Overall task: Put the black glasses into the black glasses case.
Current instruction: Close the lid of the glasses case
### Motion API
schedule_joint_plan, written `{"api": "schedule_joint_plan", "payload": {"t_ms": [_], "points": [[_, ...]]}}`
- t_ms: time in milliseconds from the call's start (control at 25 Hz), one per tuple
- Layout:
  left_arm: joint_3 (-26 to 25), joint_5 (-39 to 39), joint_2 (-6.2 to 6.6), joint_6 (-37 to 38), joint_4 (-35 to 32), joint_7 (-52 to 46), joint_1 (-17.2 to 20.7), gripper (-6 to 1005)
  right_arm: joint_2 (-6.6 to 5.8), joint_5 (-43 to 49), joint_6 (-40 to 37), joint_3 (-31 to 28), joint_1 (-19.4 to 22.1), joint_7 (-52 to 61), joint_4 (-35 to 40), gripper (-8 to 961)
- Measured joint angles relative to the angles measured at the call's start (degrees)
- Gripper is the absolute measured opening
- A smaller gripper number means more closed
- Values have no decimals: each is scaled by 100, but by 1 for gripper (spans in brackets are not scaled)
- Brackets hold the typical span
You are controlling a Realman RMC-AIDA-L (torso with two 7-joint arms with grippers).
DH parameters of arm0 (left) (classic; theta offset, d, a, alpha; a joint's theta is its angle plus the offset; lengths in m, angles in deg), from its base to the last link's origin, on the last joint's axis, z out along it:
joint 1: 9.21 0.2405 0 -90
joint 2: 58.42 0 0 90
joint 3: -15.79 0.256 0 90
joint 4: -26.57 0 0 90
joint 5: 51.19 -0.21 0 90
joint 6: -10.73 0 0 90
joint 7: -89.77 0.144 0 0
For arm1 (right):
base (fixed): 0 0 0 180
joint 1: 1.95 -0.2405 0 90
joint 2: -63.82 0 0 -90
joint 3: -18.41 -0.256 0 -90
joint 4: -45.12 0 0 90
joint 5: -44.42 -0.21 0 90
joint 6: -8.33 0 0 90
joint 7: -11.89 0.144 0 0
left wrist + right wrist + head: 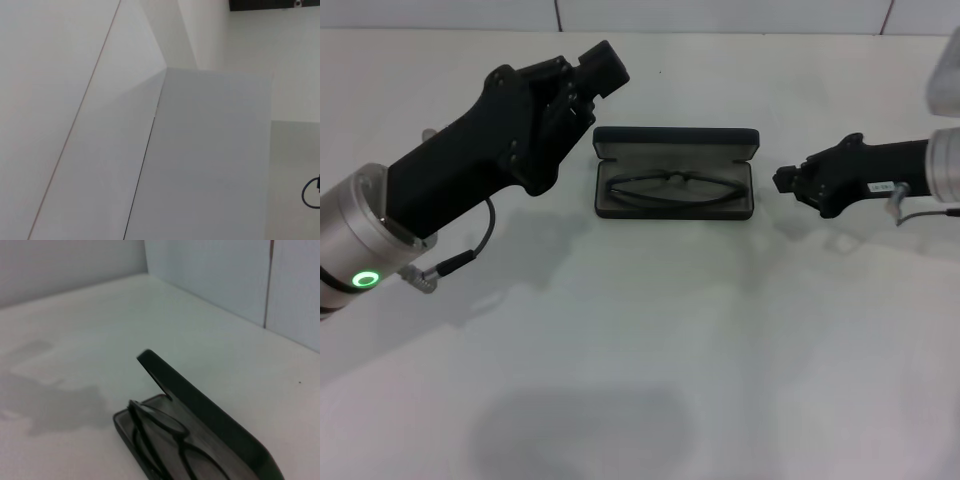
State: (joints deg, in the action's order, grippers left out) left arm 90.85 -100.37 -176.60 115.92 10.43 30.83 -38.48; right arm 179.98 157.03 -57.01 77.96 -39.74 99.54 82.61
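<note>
Left gripper (582,85), raised just left of the case, points up and away; its fingers are almost closed. Centre: the glasses case (676,172) lies open, lid upright at the back; the glasses (677,187) rest folded inside on the grey lining, so placement looks done. The glasses are probably light, thin and fragile, best taken at the bridge or a temple; the case is stiff, its smooth shell likely slippery. Right gripper (786,181) hovers just right of the case, finger state unclear. The table (650,350) is white, matte and flat; pale walls stand behind.
</note>
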Motion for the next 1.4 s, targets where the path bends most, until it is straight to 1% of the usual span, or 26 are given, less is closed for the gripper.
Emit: {"api": "schedule_joint_plan", "payload": {"t_ms": [200,280,360,400,440,480,520,560,600,640,720,760,800,840,880,960,1000,1120,1240,1320,1400], "points": [[0,0,8,0,-21,-32,-41,52,-15,-476,-491,56,461,5,439,123],[1,0,19,-36,-8,-44,-112,52,-15,-658,-693,58,709,6,675,124],[14,-14,46,-232,-21,-110,-226,53,-20,-921,-938,40,1031,7,975,126],[16,-33,80,-388,-37,-190,-323,53,-31,-1041,-1058,18,1211,8,1120,126],[22,-94,114,-577,-48,-300,-430,53,-58,-1365,-1295,-22,1744,9,1628,127],[18,-156,166,-764,-61,-428,-581,53,-58,-1365,-1295,-22,1744,9,1628,127],[22,-265,216,-943,-71,-555,-706,53,-67,-1471,-1357,-46,1993,10,1870,128],[21,-441,313,-1236,-120,-783,-905,53,-66,-1518,-1372,-59,2161,10,2043,129],[28,-745,397,-1593,-202,-1050,-1062,53,-67,-1576,-1393,-85,2370,9,2246,129],[25,-1060,466,-1922,-331,-1341,-1187,53,-65,-1612,-1411,-92,2487,6,2367,130],[14,-1691,537,-2535,-591,-1876,-1414,53,-67,-1739,-1513,-169,2680,0,2462,131],[-2,-2055,539,-2897,-705,-2144,-1555,53,-73,-1811,-1603,-268,2762,-7,2433,132],[-5,-2323,523,-3182,-799,-2338,-1696,53,-76,-1874,-1707,-377,2809,-22,2376,132],[-6,-2748,466,-3679,-901,-2596,-1930,53,-80,-1930,-1845,-521,2845,-61,2286,133],[-6,-2748,466,-3679,-901,-2596,-1930,68,-81,-1962,-2016,-716,2851,-134,2126,133],[-3,-3059,372,-4175,-953,-2690,-2104,97,-81,-1983,-2276,-1004,2826,-273,1838,135],[-3,-3122,346,-4299,-954,-2698,-2139,112,-79,-2009,-2348,-1082,2816,-331,1714,135],[21,-3530,182,-4897,-904,-2798,-2286,156,-77,-2063,-2412,-1185,2801,-456,1501,137],[6,-3992,36,-5211,-898,-2924,-2333,167,-76,-2069,-2413,-1202,2805,-491,1453,139],[-4,-4125,7,-5263,-897,-2953,-2330,175,-76,-2069,-2393,-1205,2793,-495,1449,140],[-5,-4152,16,-5280,-879,-2958,-2306,175,-76,-2068,-2374,-1207,2763,-495,1447,141]]}}
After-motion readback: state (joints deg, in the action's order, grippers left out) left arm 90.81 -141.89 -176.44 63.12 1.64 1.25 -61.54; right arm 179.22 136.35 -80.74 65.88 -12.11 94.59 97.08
